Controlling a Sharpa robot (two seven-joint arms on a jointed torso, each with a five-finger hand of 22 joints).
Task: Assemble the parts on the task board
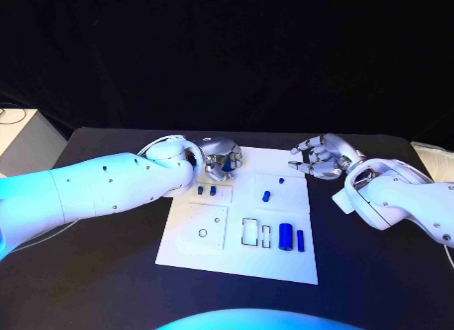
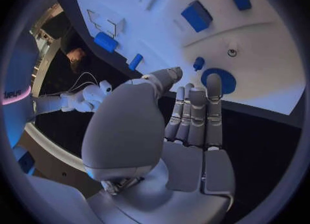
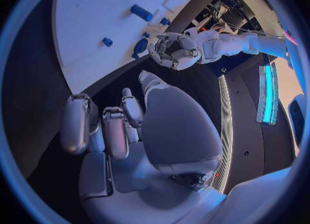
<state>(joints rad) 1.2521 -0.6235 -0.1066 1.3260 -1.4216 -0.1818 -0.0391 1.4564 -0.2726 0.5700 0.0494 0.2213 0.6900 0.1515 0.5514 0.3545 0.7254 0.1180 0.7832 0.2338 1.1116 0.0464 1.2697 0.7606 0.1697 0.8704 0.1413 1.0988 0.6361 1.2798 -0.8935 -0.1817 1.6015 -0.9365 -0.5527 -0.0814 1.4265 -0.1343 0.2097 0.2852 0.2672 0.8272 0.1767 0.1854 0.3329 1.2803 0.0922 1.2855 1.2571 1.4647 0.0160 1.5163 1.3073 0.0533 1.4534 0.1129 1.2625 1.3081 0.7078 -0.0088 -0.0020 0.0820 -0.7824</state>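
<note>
L robot hand point(image 1: 220, 159) empty, fingers loosely spread, over task board point(image 1: 192, 258) far edge; nearest blue parts point(image 1: 206, 190) just below. R robot hand point(image 1: 321, 157) empty, fingers apart, farther.

White arms point(image 1: 108, 185), silver many-fingered hands point(image 1: 321, 157).

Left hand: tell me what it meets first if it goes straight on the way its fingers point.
Probably the round blue part at the board's far edge: in the left wrist view the left hand's fingers point straight at it, tips almost over it. Their height above it is unclear.
</note>
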